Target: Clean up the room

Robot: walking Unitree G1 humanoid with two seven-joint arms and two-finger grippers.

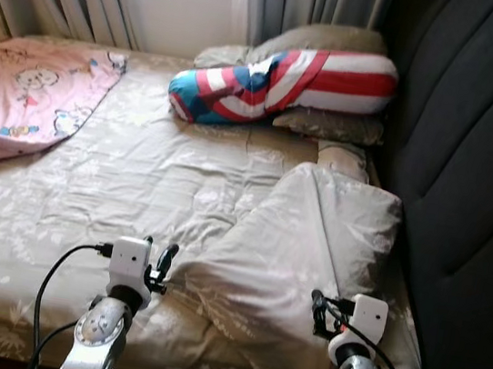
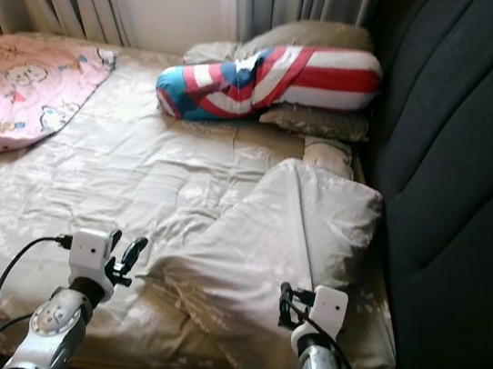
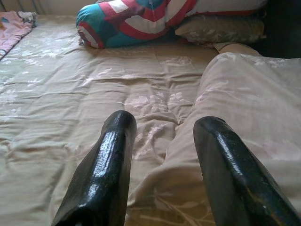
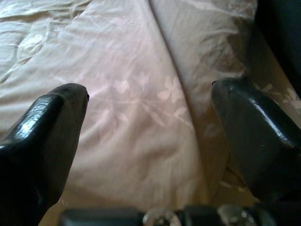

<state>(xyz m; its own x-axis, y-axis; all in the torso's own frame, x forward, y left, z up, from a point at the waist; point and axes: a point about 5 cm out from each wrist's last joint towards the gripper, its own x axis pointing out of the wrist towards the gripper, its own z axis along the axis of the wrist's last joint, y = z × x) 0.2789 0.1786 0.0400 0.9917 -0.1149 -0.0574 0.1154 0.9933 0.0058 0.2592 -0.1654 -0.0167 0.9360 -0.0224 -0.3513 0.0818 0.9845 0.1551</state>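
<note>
1. The beige pillow [image 1: 311, 249] lies on the bed [image 1: 86, 217], beside the dark headboard [image 1: 477, 180].
2. The left gripper [image 1: 161, 269], fingers spread and empty, hovers at the pillow's near-left corner.
3. The right gripper [image 1: 320, 312], likewise spread and empty, hangs over the pillow's near-right edge.

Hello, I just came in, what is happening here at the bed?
The robot stands at the edge of a bed with both arms held out over it. Its left end effector and right end effector are open and hold nothing. Between them lies a beige pillow, crumpled on the sheet. Further back, against the dark headboard, a red, white and blue bolster rests on other pillows, and a pink blanket lies on the far left side.
</note>
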